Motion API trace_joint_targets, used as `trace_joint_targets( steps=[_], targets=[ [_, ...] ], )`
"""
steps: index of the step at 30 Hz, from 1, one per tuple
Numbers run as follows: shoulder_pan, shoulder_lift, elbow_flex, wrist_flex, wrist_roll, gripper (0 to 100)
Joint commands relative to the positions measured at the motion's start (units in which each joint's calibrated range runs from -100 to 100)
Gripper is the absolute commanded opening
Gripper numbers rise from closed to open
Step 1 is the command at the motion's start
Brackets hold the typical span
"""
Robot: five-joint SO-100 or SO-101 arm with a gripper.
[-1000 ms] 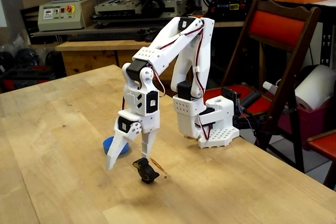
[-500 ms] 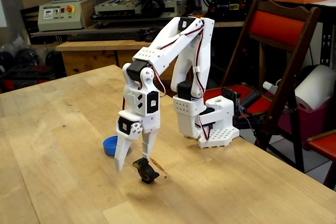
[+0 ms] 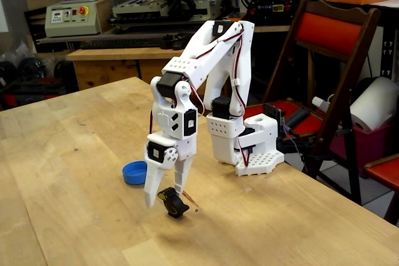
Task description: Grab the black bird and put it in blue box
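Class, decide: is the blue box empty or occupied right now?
Empty as far as visible: the blue box shows only blue, while the black bird sits apart on the table.

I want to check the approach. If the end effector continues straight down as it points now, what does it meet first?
Probably the black bird, which sits between the open fingers of the end effector; depth is uncertain, so the wooden table could come first.

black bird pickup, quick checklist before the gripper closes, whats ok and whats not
1. Gripper open: ok, the fingers stand apart.
2. Black bird on the table, reachable: ok.
3. Bird between the fingers: cannot tell; it sits at the right fingertip in this fixed view.
4. Blue box uncovered and free: ok, nothing in it that shows.
5. Path from bird to box clear: ok, only bare wood between.
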Motion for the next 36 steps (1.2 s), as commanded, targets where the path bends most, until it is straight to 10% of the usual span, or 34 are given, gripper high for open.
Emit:
trace_joint_targets(
  steps=[1, 14, 36],
  targets=[
    [-0.28, -0.31, -0.43, 0.21, -0.1, 27],
    [-0.28, -0.31, -0.43, 0.13, -0.1, 1],
    [-0.21, -1.08, -1.23, 0.13, 0.2, 3]
  ],
)
